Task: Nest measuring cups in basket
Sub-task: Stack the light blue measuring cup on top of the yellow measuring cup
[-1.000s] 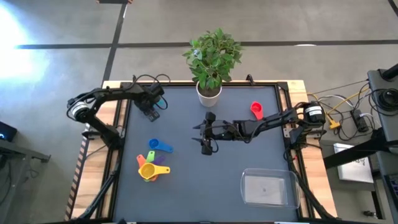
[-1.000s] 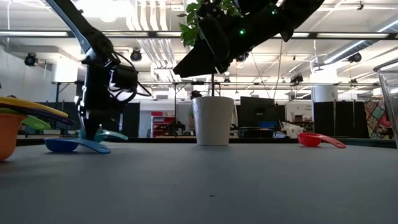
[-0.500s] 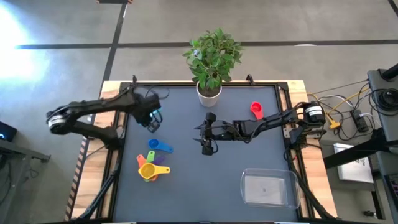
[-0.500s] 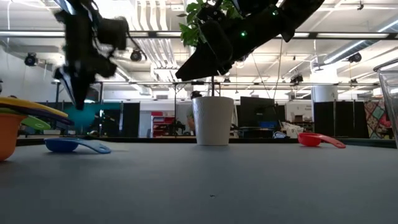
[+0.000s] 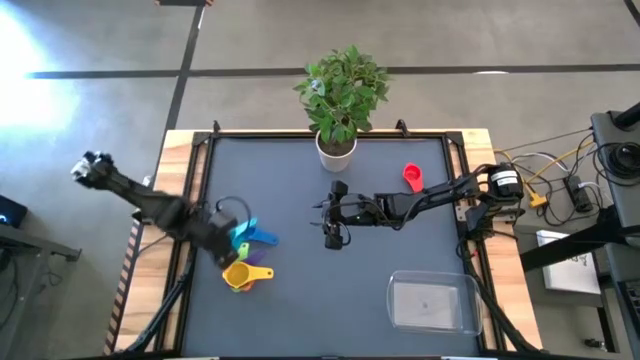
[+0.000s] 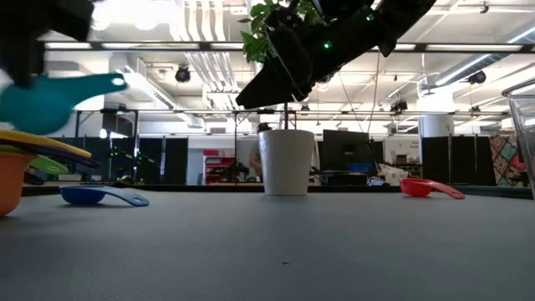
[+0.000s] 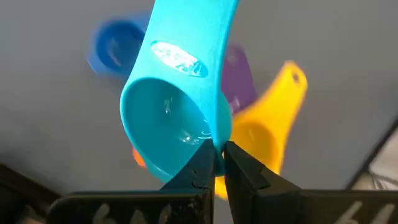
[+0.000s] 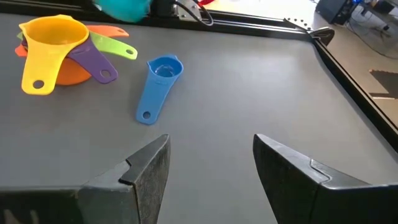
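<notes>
The table point(image 5: 320, 300) is a flat, matte dark grey sheet in a pale wooden frame, and everything below is placed against the white plant pot point(image 5: 337, 152) at the middle of its far edge — a smooth round tub holding a leafy green plant point(image 5: 342, 82).

The basket point(image 5: 431, 302), clear shallow plastic with rounded corners, sits at the near edge of the table, well apart from the pot and off to its right in the high view.

The right gripper point(image 5: 331, 225) hangs just in front of the pot with its two dark, flat fingers spread apart, holding nothing.

The left gripper point(image 7: 215, 163) is well to the pot's left and nearer the front edge, its fingers pinched tight on the rim of the teal cup point(image 7: 177, 115), a glossy round scoop with a long flat handle, lifted above the stack.

That stack point(image 8: 57, 53) lies left of the pot, near the table's front — a yellow cup point(image 8: 50, 38) nested on an orange one point(image 8: 71, 73), with purple point(image 8: 93, 65) and green point(image 8: 115, 47) handles fanning out.

The blue cup point(image 8: 158, 84) lies alone just beside the stack on the pot's side.

The red cup point(image 5: 412, 178) rests on the table to the right of the pot.
</notes>
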### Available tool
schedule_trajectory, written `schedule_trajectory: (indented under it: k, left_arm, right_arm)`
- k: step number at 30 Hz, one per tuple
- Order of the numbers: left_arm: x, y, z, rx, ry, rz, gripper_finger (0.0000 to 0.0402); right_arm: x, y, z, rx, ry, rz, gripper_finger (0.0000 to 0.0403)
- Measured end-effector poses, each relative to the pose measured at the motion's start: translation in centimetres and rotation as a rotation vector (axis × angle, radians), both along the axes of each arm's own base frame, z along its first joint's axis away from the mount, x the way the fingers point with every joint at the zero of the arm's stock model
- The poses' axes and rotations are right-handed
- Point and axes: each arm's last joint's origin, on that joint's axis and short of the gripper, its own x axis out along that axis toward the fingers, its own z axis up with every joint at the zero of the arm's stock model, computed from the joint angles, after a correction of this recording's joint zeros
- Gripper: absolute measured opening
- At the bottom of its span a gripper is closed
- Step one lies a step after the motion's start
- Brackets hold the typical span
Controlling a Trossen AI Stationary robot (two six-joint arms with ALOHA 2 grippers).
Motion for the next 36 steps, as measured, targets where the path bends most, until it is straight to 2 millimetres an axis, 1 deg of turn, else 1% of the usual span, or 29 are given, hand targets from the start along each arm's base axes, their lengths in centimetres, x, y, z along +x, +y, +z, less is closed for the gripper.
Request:
schedule_trajectory:
  k: [4,7,11,16,19,23,31,36]
  left_arm:
    - [-0.8,-2.4,-0.1,0.001,0.019,-0.021,0.0000]
    - [-0.6,-3.9,0.6,0.028,0.010,-0.054,0.0000]
    - [0.5,-5.4,1.7,0.092,0.052,-0.089,0.0000]
    - [2.5,-7.4,2.1,0.184,0.143,-0.164,0.0000]
    - [3.6,-8.5,1.6,0.238,0.199,-0.226,0.0000]
    - [4.1,-9.9,0.6,0.276,0.229,-0.291,0.0000]
    - [4.8,-10.9,-1.0,0.247,0.242,-0.273,0.0000]
    - [5.2,-11.3,-1.8,0.260,0.263,-0.267,0.0000]
  right_arm:
    - [0.0,0.0,0.0,0.019,-0.004,-0.009,0.0219]
    - [0.0,0.0,0.0,0.025,-0.006,-0.013,0.0219]
    - [0.0,0.0,0.0,0.041,-0.011,-0.020,0.0219]
    - [0.0,0.0,0.0,0.045,-0.012,-0.022,0.0219]
    - [0.0,0.0,0.0,0.047,-0.013,-0.023,0.0219]
    - [0.0,0.0,0.0,0.048,-0.013,-0.023,0.0219]
    - [0.0,0.1,0.0,0.051,-0.014,-0.022,0.0219]
    - [0.0,0.2,0.1,0.051,-0.016,-0.020,0.0219]
